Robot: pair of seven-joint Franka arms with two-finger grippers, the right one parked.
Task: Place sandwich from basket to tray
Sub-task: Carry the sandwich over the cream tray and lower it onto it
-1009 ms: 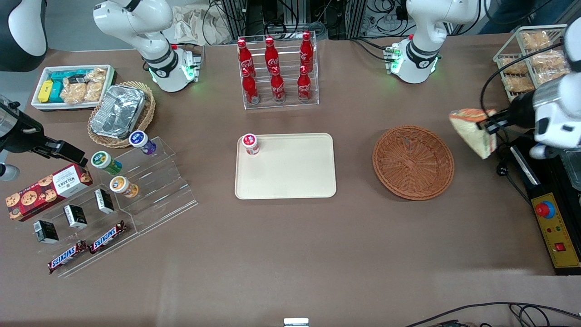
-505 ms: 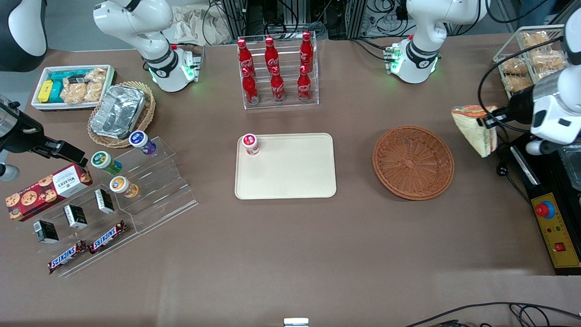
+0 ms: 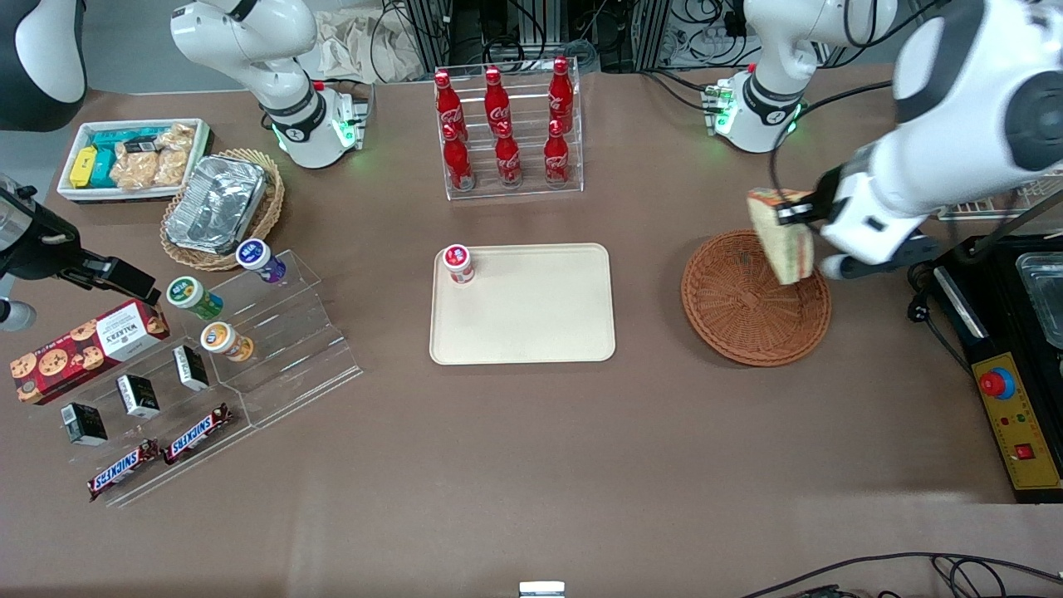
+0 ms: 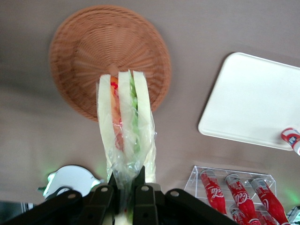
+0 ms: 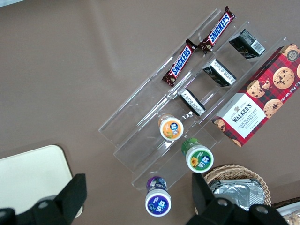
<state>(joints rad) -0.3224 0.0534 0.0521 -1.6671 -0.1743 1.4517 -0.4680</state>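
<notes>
Front view shows the left arm's end effector [image 3: 796, 214] raised above the round reddish-brown woven wicker basket [image 3: 756, 297], over the part of its rim farther from the camera and toward the working arm's end of the surface. Its two fingers are closed on the triangular wedge sandwich of pale bread in clear wrap [image 3: 781, 235], which hangs tip-down over the basket without touching the weave. The basket itself holds nothing.

Seen from the left wrist camera, the black fingers [image 4: 104, 199] pinch the wrap at the broad end of the sandwich [image 4: 125, 123] — three pale bread slices stand on edge with red-orange and green filling between them, and the basket [image 4: 89, 51] lies below.

Beside the basket, toward the parked arm's end, lies the flat cream-beige rectangular tray with rounded corners [image 3: 531, 316], well apart from the sandwich. A small red-and-white capped cup [image 3: 458, 263] stands on the tray's corner farthest from the basket and from the front camera. Farther from that camera than the tray stands a clear rack of red cola bottles [image 3: 507, 133].
</notes>
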